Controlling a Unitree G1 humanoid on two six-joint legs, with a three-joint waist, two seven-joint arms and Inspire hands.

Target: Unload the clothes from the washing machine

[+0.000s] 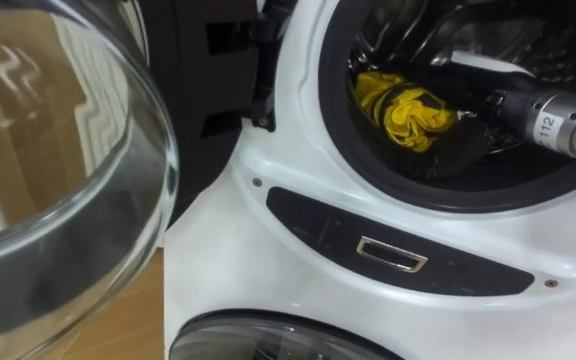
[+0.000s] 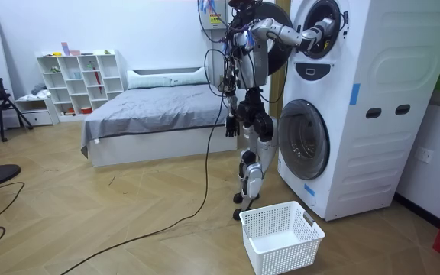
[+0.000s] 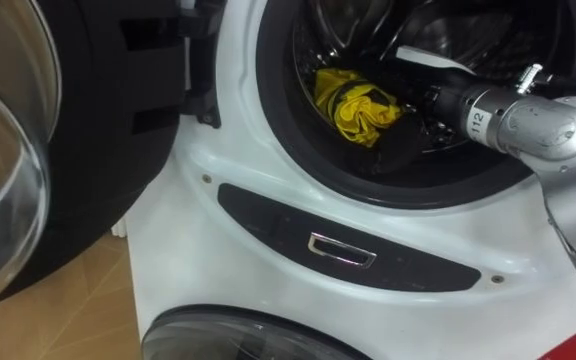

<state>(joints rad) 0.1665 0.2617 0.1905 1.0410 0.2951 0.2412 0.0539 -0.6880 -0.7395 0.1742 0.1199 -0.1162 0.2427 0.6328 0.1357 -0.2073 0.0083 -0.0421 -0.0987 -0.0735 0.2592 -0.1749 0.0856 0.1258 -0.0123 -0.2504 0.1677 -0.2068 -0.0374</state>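
Observation:
A bunched yellow cloth (image 1: 408,108) lies inside the drum of the upper washing machine (image 2: 334,46), against the left of the opening. My right arm reaches into the drum from the right. Its dark right hand (image 3: 423,102) is right beside the cloth and touches its right edge; the dark drum hides how the fingers stand. In the room view I stand upright close in front of the stacked machines. There my left hand (image 2: 231,126) hangs idle at my side with relaxed fingers.
The upper machine's glass door (image 1: 58,150) stands swung open at my left. Below the drum are a dark control panel (image 1: 398,255) and the lower machine's closed door (image 2: 304,137). A white basket (image 2: 281,237) sits on the floor by my feet. A bed (image 2: 151,107) stands behind.

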